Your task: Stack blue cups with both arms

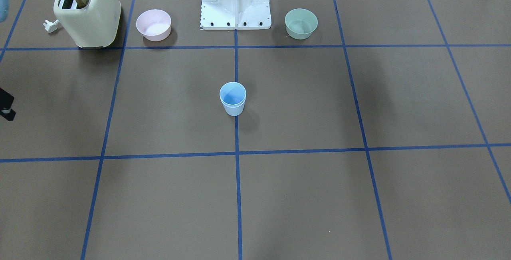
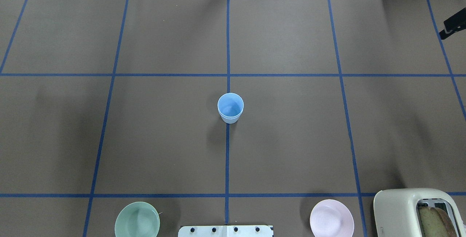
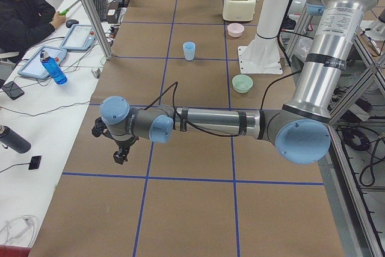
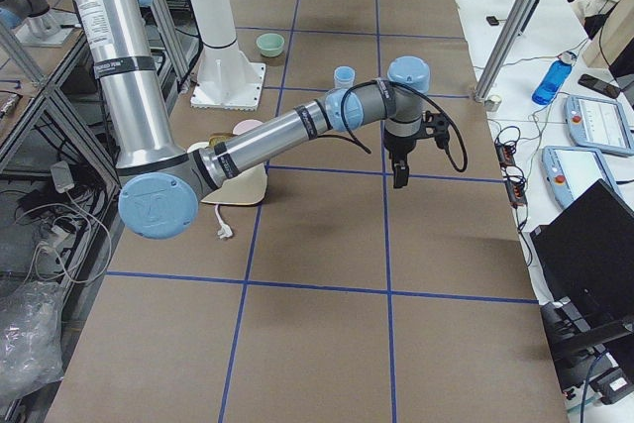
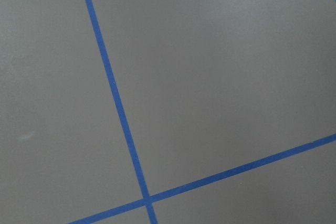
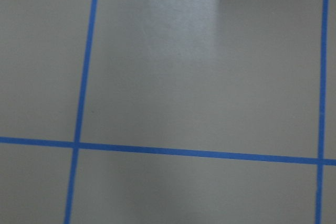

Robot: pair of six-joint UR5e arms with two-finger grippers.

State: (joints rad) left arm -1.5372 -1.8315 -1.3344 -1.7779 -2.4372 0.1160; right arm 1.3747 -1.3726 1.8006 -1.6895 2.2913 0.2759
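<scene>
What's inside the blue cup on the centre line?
The blue cups seem nested: two rims show, one just below the other. The inner cup looks empty. The outer cup's inside is covered by it.

In the overhead view, the table (image 2: 291, 138), papered brown and crossed by blue tape lines (image 2: 228, 157), carries the blue cups (image 2: 230, 108) at its centre, upright, one nested in the other, on the middle line. From them, a white pedestal base (image 2: 225, 230) sits at six o'clock, a mint-green bowl (image 2: 137, 220) about seven, a pink bowl (image 2: 331, 218) about five, and a cream toaster (image 2: 404, 211) about four, its white plug (image 1: 50, 26) lying just beside it.
</scene>
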